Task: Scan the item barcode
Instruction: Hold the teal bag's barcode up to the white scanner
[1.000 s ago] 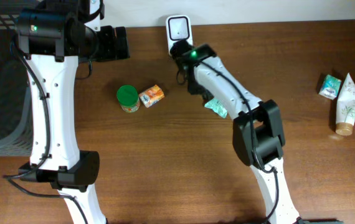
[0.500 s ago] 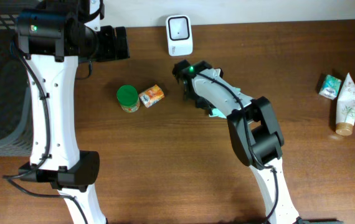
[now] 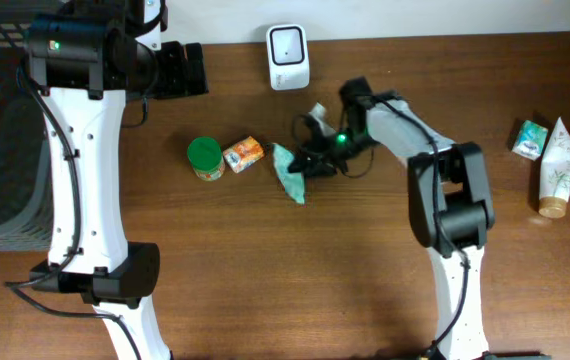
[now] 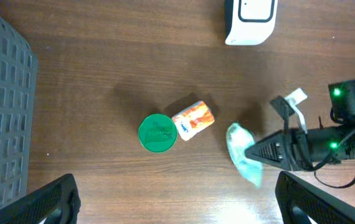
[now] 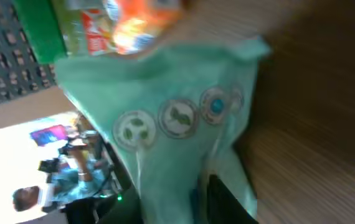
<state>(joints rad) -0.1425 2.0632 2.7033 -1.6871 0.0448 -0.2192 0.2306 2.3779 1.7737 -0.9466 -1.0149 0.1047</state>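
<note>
Seeing right gripper (image 3: 308, 166) pinched on the teal packet (image 3: 288, 173), fingertips clamped on its right edge. Packet is mid-table, just right of the orange snack pack (image 3: 244, 153) and green-lidded jar (image 3: 204, 157), well apart from the white scanner (image 3: 288, 44) at the back edge. I can't tell if it's off the wood. Left gripper (image 3: 190, 70) hangs high, jaws spread wide, holding nothing.
</note>
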